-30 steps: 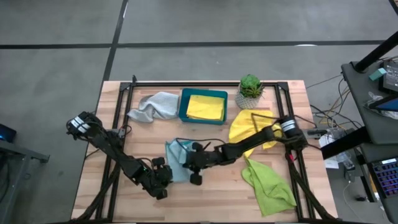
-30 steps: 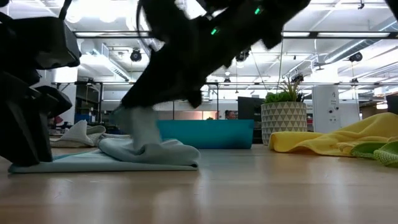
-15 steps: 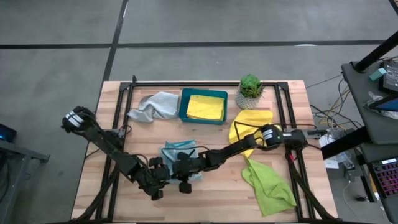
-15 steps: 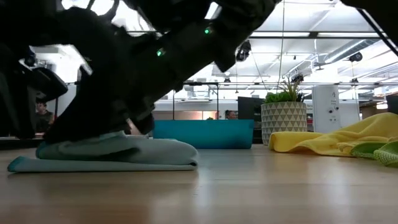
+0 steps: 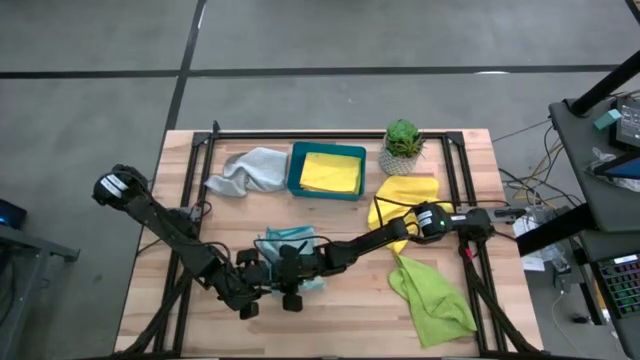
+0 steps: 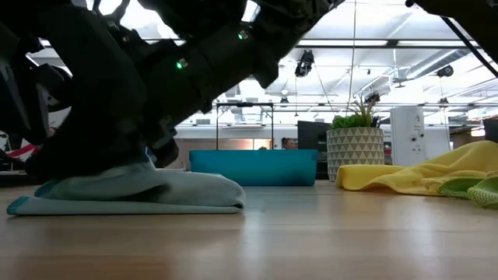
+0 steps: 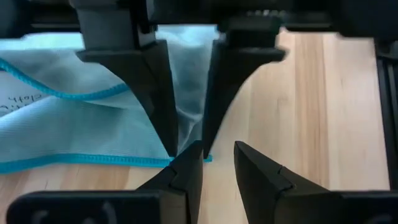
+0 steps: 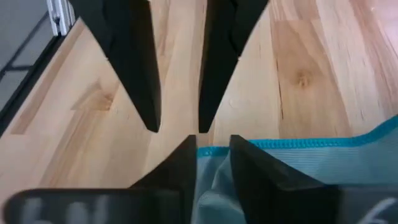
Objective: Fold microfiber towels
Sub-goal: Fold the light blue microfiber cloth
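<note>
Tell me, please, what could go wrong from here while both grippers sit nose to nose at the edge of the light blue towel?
1. The left gripper and right gripper nearly touch; either advancing might collide.
2. The light blue towel looks bunched on top in the low view, so its fold could spring open on release.
3. The towel's teal hem lies by the fingertips and may snag and drag.

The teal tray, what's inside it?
A folded yellow microfiber towel lies inside the teal rectangular tray, covering nearly all of its floor. Whether anything sits beneath the towel cannot be seen. From table height, the tray's wall hides its contents.
</note>
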Robot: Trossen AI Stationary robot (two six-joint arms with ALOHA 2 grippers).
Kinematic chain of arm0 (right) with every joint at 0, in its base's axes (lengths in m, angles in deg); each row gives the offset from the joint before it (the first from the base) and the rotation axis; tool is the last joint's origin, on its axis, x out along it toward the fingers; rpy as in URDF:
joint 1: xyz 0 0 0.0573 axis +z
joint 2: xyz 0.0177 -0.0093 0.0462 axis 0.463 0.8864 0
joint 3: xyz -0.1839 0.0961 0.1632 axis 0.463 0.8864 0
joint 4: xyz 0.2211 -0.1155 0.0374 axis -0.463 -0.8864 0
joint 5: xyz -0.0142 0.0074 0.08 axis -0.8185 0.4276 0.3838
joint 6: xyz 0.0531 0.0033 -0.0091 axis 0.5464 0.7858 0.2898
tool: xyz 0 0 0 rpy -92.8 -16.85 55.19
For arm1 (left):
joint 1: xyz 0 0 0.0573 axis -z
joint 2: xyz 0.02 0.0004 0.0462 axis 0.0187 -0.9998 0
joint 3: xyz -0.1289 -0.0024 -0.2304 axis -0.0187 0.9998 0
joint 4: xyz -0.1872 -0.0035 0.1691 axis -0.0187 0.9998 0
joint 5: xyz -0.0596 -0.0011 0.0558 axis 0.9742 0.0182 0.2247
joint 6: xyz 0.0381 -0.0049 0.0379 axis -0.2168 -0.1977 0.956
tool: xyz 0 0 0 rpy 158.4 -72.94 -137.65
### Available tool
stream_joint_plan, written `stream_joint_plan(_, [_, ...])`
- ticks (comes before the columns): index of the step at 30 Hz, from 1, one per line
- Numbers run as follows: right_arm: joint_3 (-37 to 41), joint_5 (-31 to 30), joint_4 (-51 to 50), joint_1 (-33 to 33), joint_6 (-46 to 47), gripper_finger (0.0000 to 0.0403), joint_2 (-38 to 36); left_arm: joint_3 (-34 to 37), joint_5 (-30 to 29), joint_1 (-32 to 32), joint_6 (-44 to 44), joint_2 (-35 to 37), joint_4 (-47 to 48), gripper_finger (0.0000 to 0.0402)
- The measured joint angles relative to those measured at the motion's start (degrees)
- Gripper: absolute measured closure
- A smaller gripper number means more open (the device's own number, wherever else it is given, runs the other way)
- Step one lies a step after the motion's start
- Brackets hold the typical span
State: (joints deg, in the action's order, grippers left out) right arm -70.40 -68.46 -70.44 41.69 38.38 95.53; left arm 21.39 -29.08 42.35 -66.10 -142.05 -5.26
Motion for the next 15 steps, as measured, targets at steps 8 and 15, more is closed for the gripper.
stream_joint_plan(8, [-3.55,0.19,-11.55,0.23,-3.60,0.0245,-1.74,-0.09,0.65,0.09,0.00,0.05,0.07,0.0325])
stream_joint_plan(15, [-2.14,0.16,-17.40,0.66,-5.34,0.0223,-6.30,0.05,0.75,0.11,-0.05,0.07,0.16,0.0325])
